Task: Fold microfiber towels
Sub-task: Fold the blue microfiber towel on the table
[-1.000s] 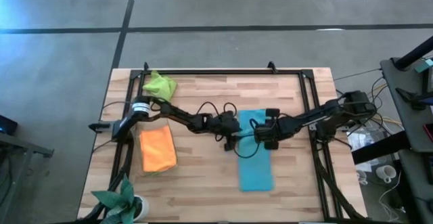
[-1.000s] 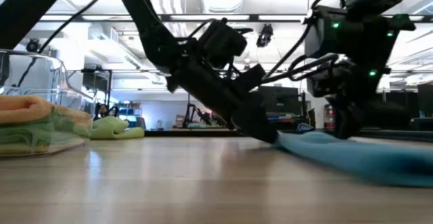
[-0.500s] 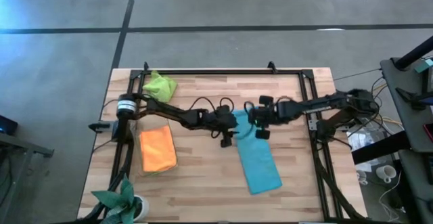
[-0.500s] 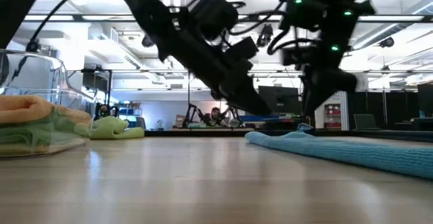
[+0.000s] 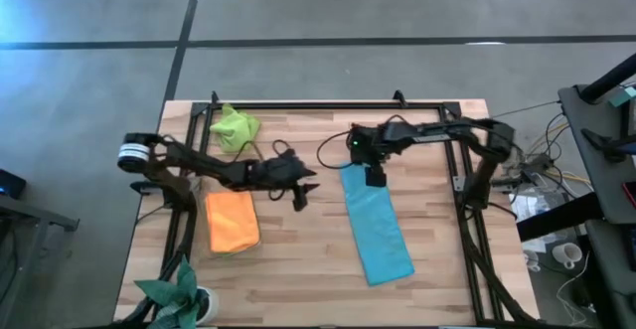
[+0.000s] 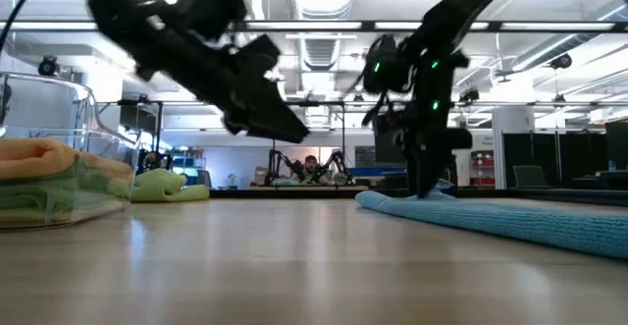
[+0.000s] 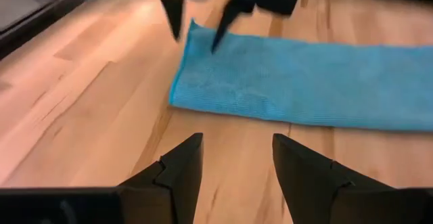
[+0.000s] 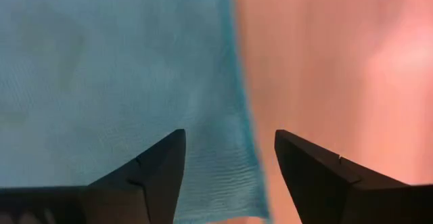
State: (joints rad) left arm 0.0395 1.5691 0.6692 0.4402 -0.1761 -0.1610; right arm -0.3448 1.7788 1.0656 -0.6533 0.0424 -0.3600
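A light blue towel [image 5: 378, 225], folded into a long strip, lies flat on the wooden table [image 5: 298, 259]. Its far end [image 6: 392, 200] sits under my right gripper [image 5: 373, 177], which points down, open, over that end's corner [image 8: 237, 183]. My left gripper [image 5: 298, 188] hangs open above bare wood left of the towel and holds nothing. An orange towel [image 5: 232, 220] lies folded at the left. A lime green towel [image 5: 236, 126] lies crumpled at the far left. My right gripper stands with its open fingers [image 6: 427, 183] pointing down at the blue towel's far end [image 7: 203, 61]. Whether the fingertips touch the cloth, I cannot tell.
In the low view a clear container [image 6: 59, 183] at the left holds folded orange and green cloths. A potted plant [image 5: 179, 294] stands at the near left corner. A black frame [image 5: 328, 105] runs along the table's far and side edges. Bare wood lies between the two folded towels.
My left gripper has drawn back toward the table's left edge and risen. My right gripper has moved toward the far edge and left, tipping further down. The blue towel's far end, lifted before, now lies flat; the strip has turned slightly, its far end leftward.
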